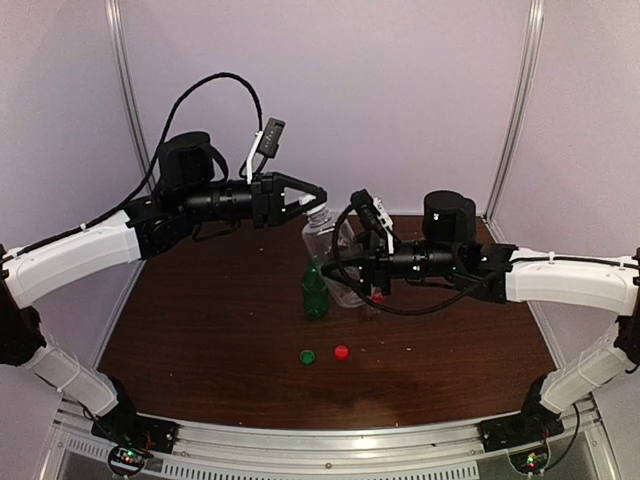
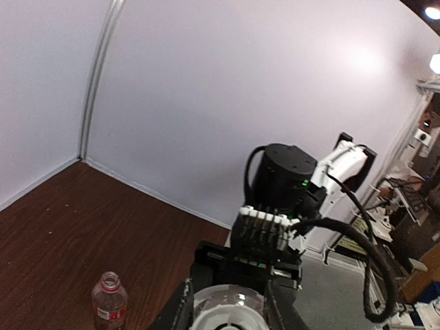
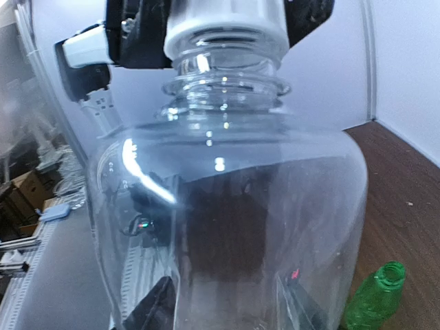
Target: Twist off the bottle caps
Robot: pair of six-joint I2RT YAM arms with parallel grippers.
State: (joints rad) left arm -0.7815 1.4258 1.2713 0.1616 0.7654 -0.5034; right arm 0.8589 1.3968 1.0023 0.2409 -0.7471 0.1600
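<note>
Pinching white cap (image 3: 225,29) at centre frame, L pincer (image 1: 314,202) lies upper left; wide clear bottle (image 1: 325,245) tilted, R pincer (image 1: 350,272) clamps body frm right.

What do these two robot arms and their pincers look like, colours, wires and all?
Both arms, the left arm and right arm, have white smooth-shelled segments joined by black joints, with a black drum-shaped housing near each wrist. The left gripper and right gripper are black, each with two fingers. Black cables loop along them, and green and red lights glow at the bases.
</note>
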